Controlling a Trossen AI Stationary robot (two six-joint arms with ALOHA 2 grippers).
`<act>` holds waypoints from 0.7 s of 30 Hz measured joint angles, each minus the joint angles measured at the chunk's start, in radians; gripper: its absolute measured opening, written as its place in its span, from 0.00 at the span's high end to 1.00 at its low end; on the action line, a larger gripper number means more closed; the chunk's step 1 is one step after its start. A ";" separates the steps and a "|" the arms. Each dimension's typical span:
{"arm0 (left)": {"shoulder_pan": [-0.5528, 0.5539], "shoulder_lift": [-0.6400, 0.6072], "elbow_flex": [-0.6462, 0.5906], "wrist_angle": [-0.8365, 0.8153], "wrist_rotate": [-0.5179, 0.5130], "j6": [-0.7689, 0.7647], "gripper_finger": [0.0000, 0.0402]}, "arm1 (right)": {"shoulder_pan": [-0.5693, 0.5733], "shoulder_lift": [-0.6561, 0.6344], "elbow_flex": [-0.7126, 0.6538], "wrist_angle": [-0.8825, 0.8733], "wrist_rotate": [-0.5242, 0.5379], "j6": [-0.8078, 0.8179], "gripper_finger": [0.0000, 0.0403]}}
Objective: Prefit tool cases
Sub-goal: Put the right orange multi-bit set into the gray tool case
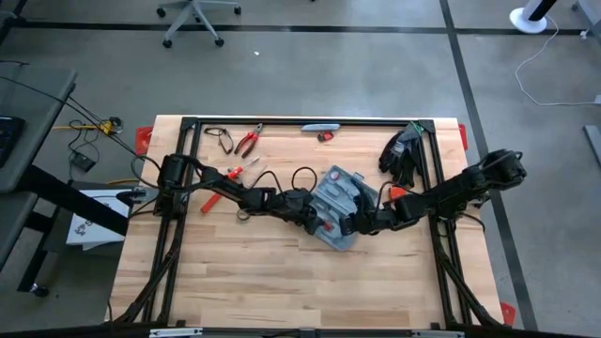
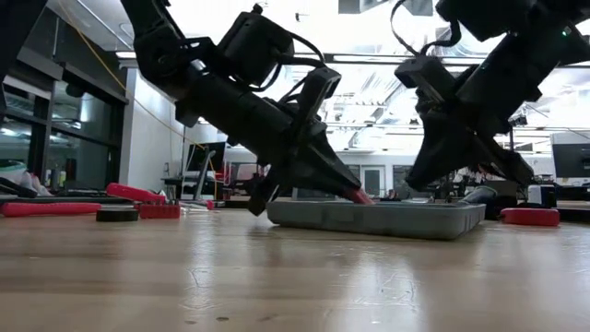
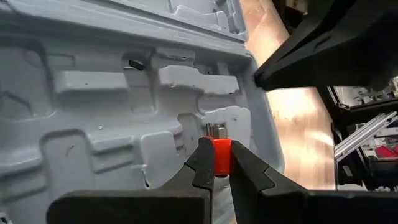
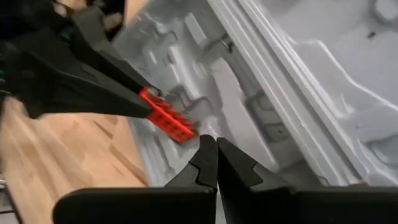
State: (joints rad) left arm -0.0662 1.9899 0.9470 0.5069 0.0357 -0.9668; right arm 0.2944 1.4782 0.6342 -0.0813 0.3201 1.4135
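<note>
Matt grey moulded plastic tool case [image 1: 336, 202] on smooth pale wood table [image 1: 254, 272], small red part [image 3: 221, 157] seemingly ribbed plastic.

grey concrete floor [image 1: 310, 66] all round the wooden table [image 1: 282, 272], crossed by dark seams. office chair base [image 1: 192, 21] on castors at far left; white stand foot [image 1: 532, 19] with trailing white cable [image 1: 554, 89] at far right. dark desk edge [image 1: 33, 113] at left, cables beside it. beyond the table in the low view: bright ceiling light strips [image 2: 369, 60], dark glazed wall [image 2: 64, 138] at left, monitor [image 2: 572, 157] at right.
</note>
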 joint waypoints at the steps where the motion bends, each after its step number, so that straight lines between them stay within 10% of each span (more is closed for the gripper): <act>1: 0.000 0.000 0.000 0.006 0.000 0.000 0.96 | 0.000 0.004 0.000 -0.005 -0.004 0.003 1.00; 21: 0.000 0.001 0.000 0.021 0.005 0.002 0.96 | 0.089 0.087 0.090 -0.078 -0.085 0.021 1.00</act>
State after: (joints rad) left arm -0.0661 1.9907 0.9466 0.5280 0.0402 -0.9648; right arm 0.3832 1.5648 0.7238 -0.1588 0.2351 1.4341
